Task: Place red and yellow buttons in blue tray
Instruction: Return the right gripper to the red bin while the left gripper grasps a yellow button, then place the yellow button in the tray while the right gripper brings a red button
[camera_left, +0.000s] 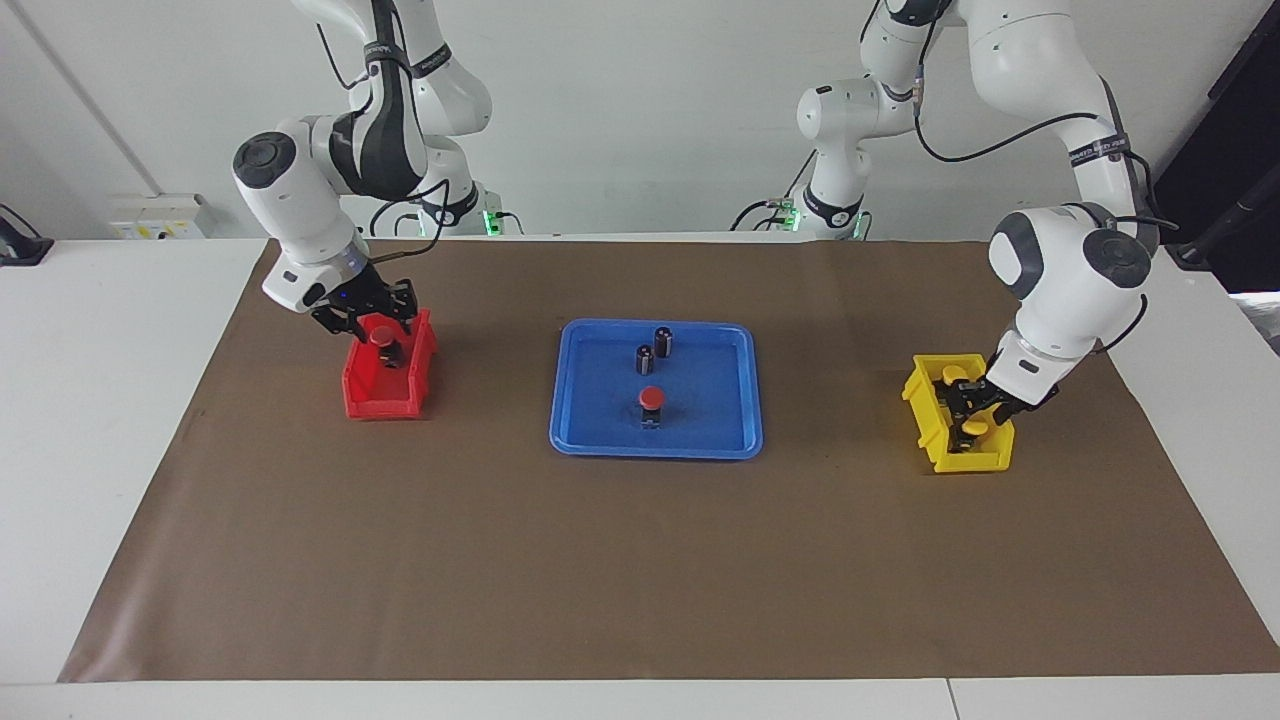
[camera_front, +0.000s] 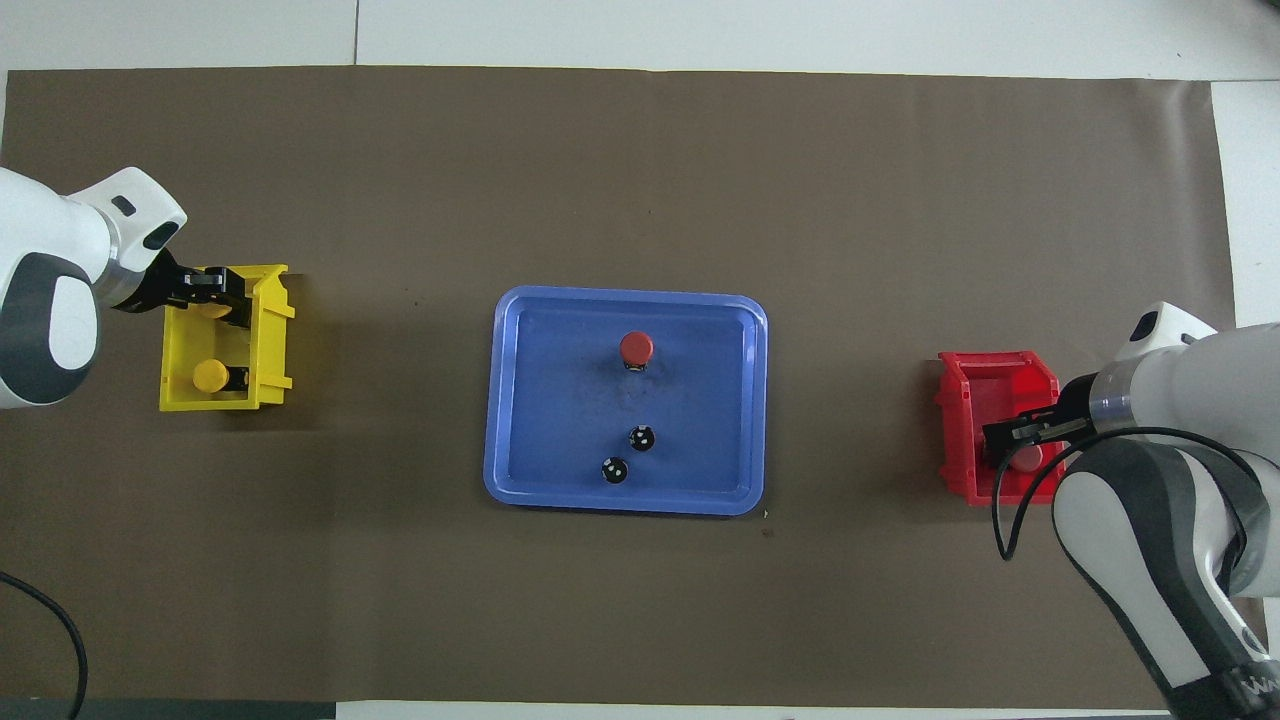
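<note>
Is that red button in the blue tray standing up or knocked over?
Standing up. The red button sits in the blue tray with its round cap on top of its dark body.

From here I can't make out a single word or number for certain. The left arm's dark strap (camera_left: 1097, 152) carries a line of small white lettering, but I can't read it in the facing view. The right arm's dark strap (camera_left: 425, 62) has the same kind of print, also unreadable. In the overhead view that strap (camera_front: 1245, 688) shows a few white capitals, cut off at the edge.
</note>
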